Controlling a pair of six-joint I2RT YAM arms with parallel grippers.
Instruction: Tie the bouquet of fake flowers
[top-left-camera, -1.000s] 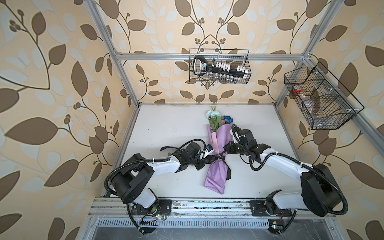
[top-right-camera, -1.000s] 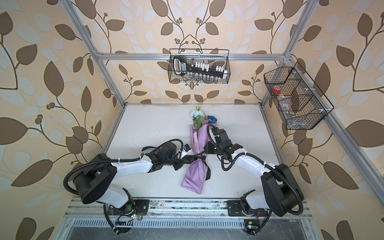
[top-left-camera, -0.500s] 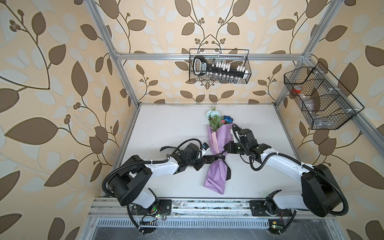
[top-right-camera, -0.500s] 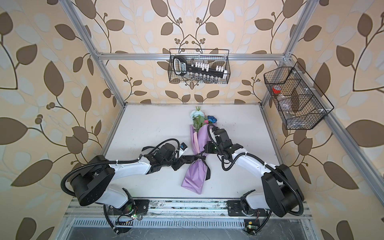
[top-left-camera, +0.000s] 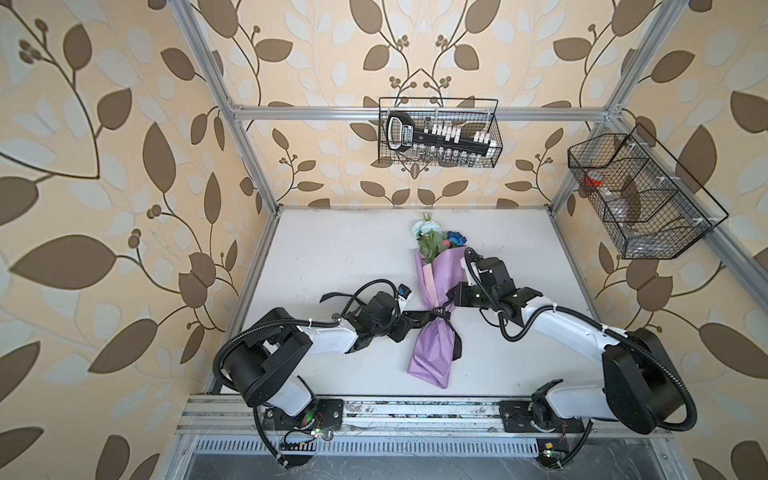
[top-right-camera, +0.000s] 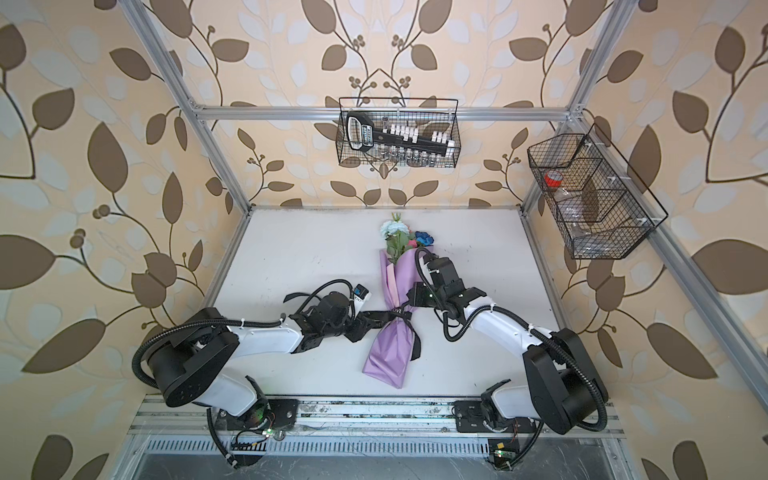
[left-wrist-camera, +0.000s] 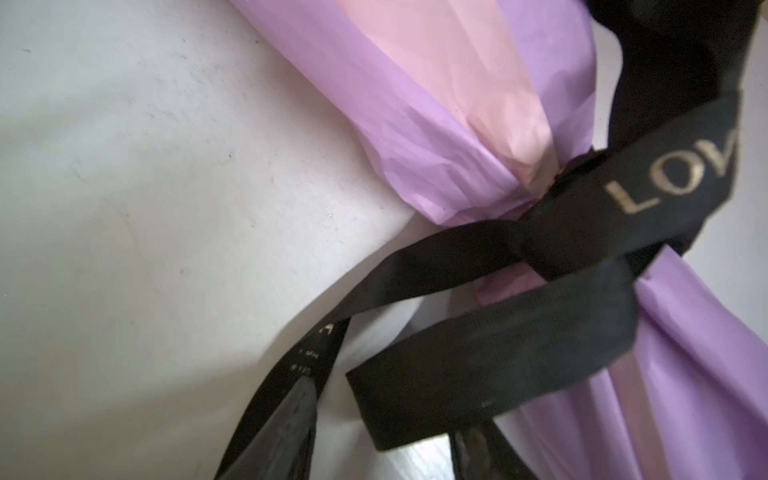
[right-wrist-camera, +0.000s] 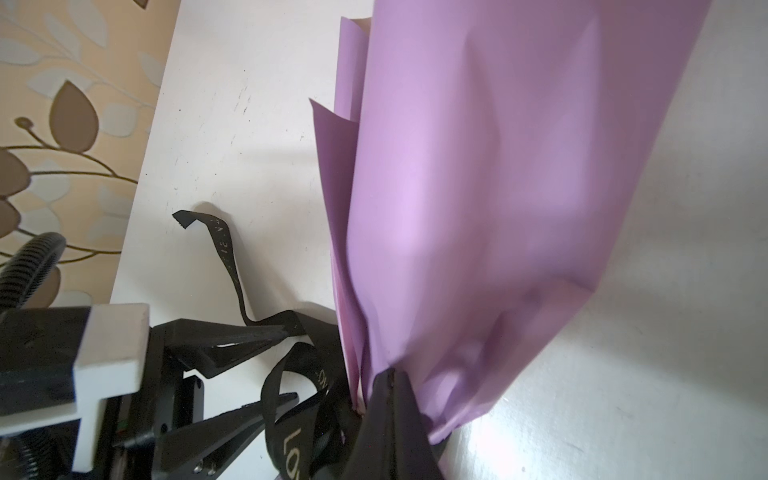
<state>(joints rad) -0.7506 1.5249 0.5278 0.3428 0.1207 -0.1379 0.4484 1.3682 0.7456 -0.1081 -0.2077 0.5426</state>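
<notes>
**Though cinched at the waist, it is a soft, crushable bundle**

Since the bouquet (top-left-camera: 432, 332) is only paper, thin stems and cloth petals, I'd judge it very light and easily dragged across the desk (top-left-camera: 332, 257) by any tug. It lies flat between the two pincers, with its blooms (top-left-camera: 432, 239) well beyond their tips.

The lilac wrapping paper (right-wrist-camera: 478, 208) would likely crease or tear under a hard pinch. The safer hold looks to be the gathered waist, or better the limp, thin black ribbon (top-left-camera: 436, 312) knotted round it.

The left pincer (top-left-camera: 400, 327) stands spread just beside the waist. Ribbon tails lie loose between and around its fingers (right-wrist-camera: 232, 332), and it clamps nothing. The right pincer (top-left-camera: 454, 300) is pressed together, its tip against the waist on the opposite side. Whether ribbon is caught in it I cannot tell.

Those loose tails by the left pincer could snag on it. A wire basket (top-left-camera: 438, 133) hangs on the far wall, well clear of both pincers.
</notes>
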